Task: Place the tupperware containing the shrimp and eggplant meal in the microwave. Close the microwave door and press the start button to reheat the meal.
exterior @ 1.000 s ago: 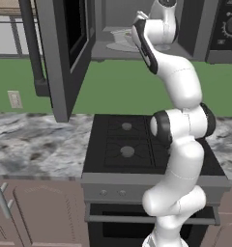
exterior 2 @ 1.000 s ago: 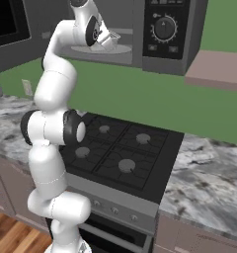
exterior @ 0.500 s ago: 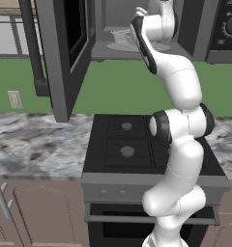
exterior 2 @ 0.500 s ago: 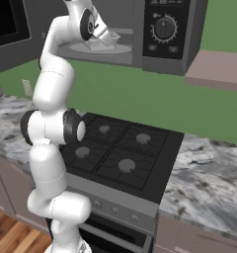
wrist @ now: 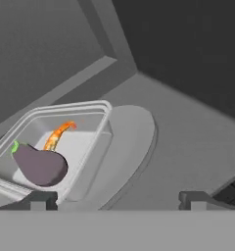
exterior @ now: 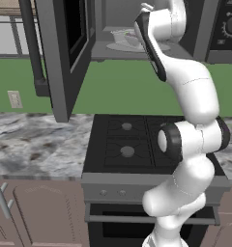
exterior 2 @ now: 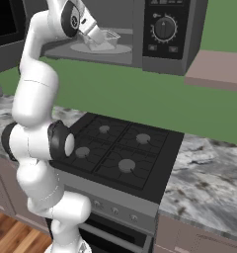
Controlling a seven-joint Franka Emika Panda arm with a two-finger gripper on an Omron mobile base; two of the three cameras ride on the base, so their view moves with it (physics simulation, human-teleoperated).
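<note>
My gripper (wrist: 117,201) was inside the microwave (exterior 2: 140,29) cavity, fingers spread wide with nothing between them. The left fingertip sat just beside the tupperware (wrist: 56,147), near its rim; I couldn't tell if it touched.

Progress: the tupperware was on the turntable plate (wrist: 124,142), roughly centred on it. It looked flat and settled, so I judged the placing step done or as good as done. The eggplant (wrist: 40,165) and the shrimp (wrist: 58,135) were inside the tub, with the eggplant at the end nearer my hand and the shrimp behind it.

Left to do: pull the arm out of the cavity, swing the microwave door (exterior: 65,53) shut, and press start on the dial panel (exterior 2: 165,29). The door stood wide open at the left in the left base view, with its bar handle (exterior: 33,43) toward the camera. The start button itself was too small to pick out.

Orientation: in the hand view the tub's long axis ran diagonally, from lower left up to the right, roughly toward the back wall of the cavity. The eggplant lay across the near end, green stem tip pointing up-left. In the right base view the tub (exterior 2: 103,39) sat just beyond my wrist on the plate.
</note>
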